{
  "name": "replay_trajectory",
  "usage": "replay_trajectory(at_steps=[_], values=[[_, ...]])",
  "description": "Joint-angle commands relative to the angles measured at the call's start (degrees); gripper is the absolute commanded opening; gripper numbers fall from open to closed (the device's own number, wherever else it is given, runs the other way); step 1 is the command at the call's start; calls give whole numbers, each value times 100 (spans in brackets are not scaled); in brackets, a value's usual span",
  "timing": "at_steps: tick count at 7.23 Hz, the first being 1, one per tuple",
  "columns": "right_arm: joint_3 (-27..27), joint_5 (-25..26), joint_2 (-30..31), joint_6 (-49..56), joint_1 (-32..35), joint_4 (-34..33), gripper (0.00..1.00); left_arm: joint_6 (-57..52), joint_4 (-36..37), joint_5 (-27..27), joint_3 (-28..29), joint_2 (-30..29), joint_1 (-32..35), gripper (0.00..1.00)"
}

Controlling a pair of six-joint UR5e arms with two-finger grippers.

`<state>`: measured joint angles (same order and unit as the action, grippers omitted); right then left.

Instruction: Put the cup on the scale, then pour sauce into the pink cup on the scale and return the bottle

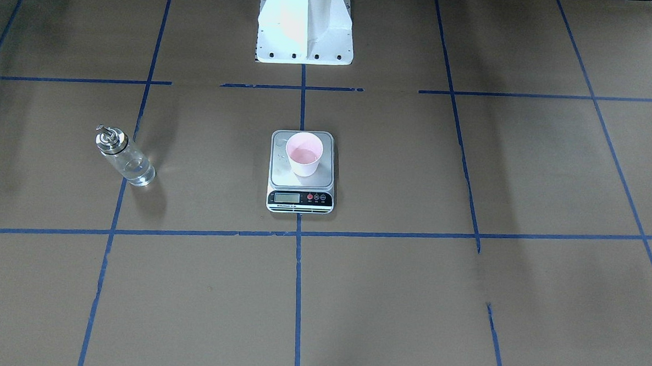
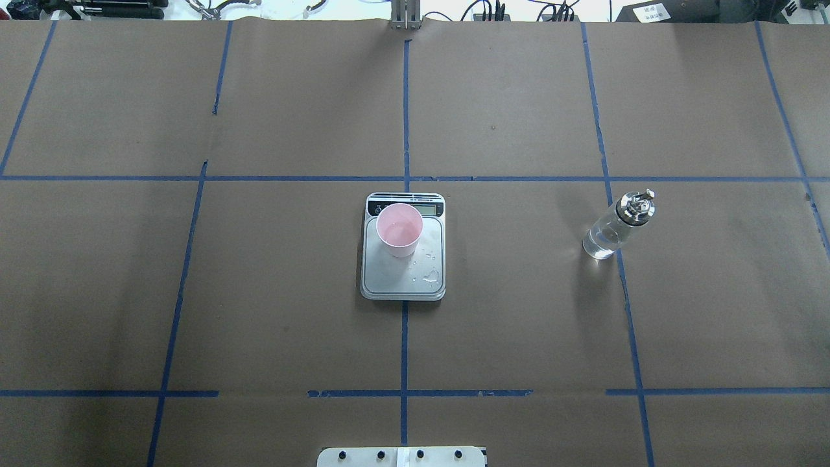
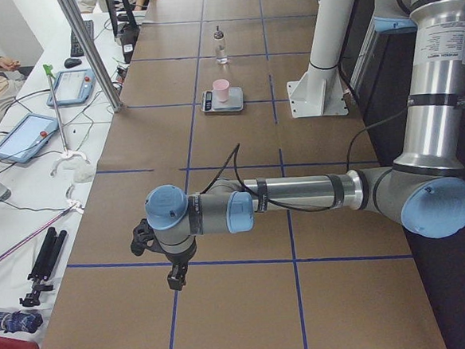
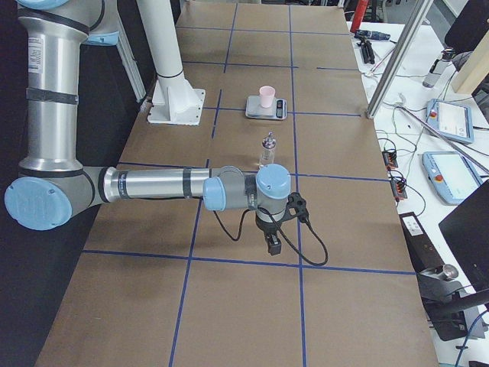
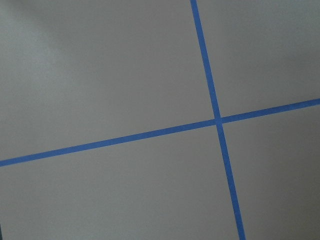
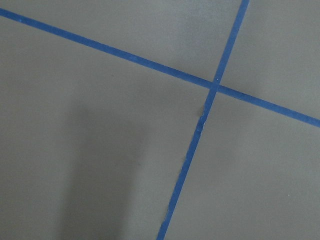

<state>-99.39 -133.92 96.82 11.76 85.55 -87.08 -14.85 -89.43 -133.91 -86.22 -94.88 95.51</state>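
The pale pink cup [image 2: 399, 229] stands upright on the scale's silver platform [image 2: 395, 279], toward the display end, with clear sauce in its bottom. It also shows in the front view [image 1: 304, 154]. A few drops lie on the platform beside it. The clear glass bottle [image 2: 616, 225] with its silver spout stands upright on the table on the robot's right, away from the scale, and also shows in the front view [image 1: 124, 156]. My left gripper [image 3: 176, 278] and right gripper [image 4: 273, 245] hang over bare table at the two ends, far from both objects; I cannot tell if they are open or shut.
The table is covered in brown paper with a blue tape grid [image 2: 403, 178]. The robot's white base [image 1: 304, 25] stands behind the scale. Tablets, cables and tools [image 3: 24, 137] lie on the white side benches. Both wrist views show only paper and tape.
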Motion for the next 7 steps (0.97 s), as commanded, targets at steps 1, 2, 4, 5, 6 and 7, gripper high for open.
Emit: replay_trajectory(at_steps=[1,2,4,5,6,7], values=[[-307,-20,326,27,-3,42,100,191,109,-326,-341,-66,-58,100],[-405,6,346,28,-3,42,100,324,32,-337,-335,-23,-302,100],[-406,59,294,-42,-196,138,100,456,57,-267,-632,-14,-515,100],[-389,190,285,-69,-214,147,100,457,118,-102,-981,39,-533,100],[-388,200,276,-78,-214,147,100,448,136,300,-1055,144,-594,100],[-388,200,276,-78,-214,147,100,413,171,217,-1064,188,-586,100]])
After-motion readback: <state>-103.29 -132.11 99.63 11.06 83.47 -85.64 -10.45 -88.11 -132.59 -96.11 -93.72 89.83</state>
